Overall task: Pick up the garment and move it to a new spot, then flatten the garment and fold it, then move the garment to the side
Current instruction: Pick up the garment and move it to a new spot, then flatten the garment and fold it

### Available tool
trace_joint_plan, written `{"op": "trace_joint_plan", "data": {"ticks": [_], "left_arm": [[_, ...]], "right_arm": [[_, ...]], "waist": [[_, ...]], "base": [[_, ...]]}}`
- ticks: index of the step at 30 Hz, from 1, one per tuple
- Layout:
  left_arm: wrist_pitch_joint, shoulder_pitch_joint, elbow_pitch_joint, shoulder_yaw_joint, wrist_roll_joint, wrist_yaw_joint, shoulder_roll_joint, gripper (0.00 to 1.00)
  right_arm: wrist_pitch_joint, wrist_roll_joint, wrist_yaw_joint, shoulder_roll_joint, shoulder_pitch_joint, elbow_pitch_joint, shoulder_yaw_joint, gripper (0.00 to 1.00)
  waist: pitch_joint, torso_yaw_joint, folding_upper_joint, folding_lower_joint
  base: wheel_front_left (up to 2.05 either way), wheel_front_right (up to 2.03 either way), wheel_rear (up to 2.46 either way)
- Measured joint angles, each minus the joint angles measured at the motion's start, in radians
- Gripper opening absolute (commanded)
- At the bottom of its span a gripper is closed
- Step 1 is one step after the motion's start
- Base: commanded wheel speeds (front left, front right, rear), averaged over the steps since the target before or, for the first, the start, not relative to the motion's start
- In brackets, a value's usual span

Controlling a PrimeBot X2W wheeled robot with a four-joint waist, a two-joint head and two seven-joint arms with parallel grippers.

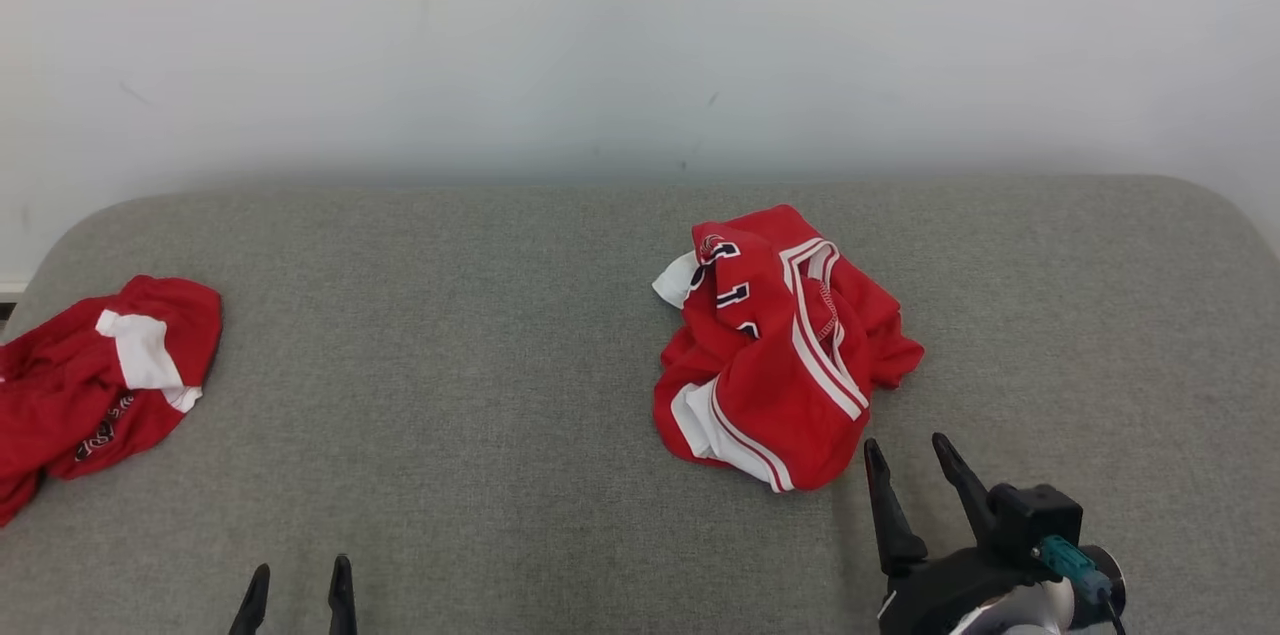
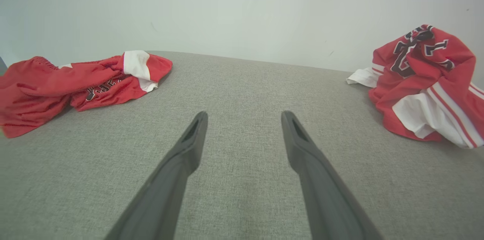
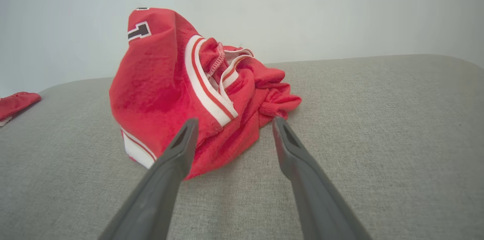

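I hold the right tool (image 1: 906, 442), jaws spread and empty, just on the near side of the crumpled red garment (image 1: 780, 345) lying right of centre on the grey table (image 1: 480, 365), evidently lined up for pickup; the left tool (image 1: 302, 565), likewise released, waits well apart.

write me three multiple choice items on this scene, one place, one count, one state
1. Where is the numbered jersey? A) far left edge B) on the floor C) right of centre, near the right end effector
2. How many red garments lie on the grey cushion? A) one B) two C) three
3. The right end effector is A) open, empty B) shut on the jersey C) shut, empty
C, its hem lies by those fingertips; B, a second garment sits far left; A, fingers spread, nothing between.
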Motion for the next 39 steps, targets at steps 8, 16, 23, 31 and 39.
{"op": "trace_joint_plan", "data": {"ticks": [8, 16, 23, 31, 39], "left_arm": [[0.000, 0.000, 0.003, 0.017, 0.013, -0.012, -0.016, 1.00], [0.000, -0.022, 0.014, 0.018, 0.022, -0.021, -0.027, 1.00], [0.000, -0.027, 0.022, 0.017, 0.023, -0.029, -0.034, 1.00], [0.000, -0.035, 0.024, -0.013, 0.020, -0.030, -0.040, 1.00], [0.000, -0.061, 0.042, -0.047, 0.000, -0.034, -0.045, 1.00]], "right_arm": [[0.000, 0.026, 0.000, 0.000, -0.097, 0.079, 0.042, 1.00], [0.000, 0.059, 0.000, 0.001, -0.149, 0.129, 0.086, 1.00], [0.000, 0.074, 0.000, 0.001, -0.166, 0.135, 0.096, 1.00], [0.000, 0.064, 0.000, 0.001, -0.119, 0.065, 0.077, 1.00], [0.000, 0.064, 0.000, 0.000, -0.096, 0.030, 0.083, 1.00]], "waist": [[0.017, 0.017, 0.0001, 0.0002], [0.030, 0.007, 0.0000, 0.0002], [0.033, 0.002, 0.0000, 0.0002], [0.031, 0.003, 0.0001, 0.0002], [0.036, 0.003, 0.0000, 0.0002]], "base": [[0.00, 0.00, 0.00], [0.00, 0.00, 0.00], [0.00, 0.00, 0.00], [0.00, 0.00, 0.00], [0.00, 0.00, 0.00]]}}
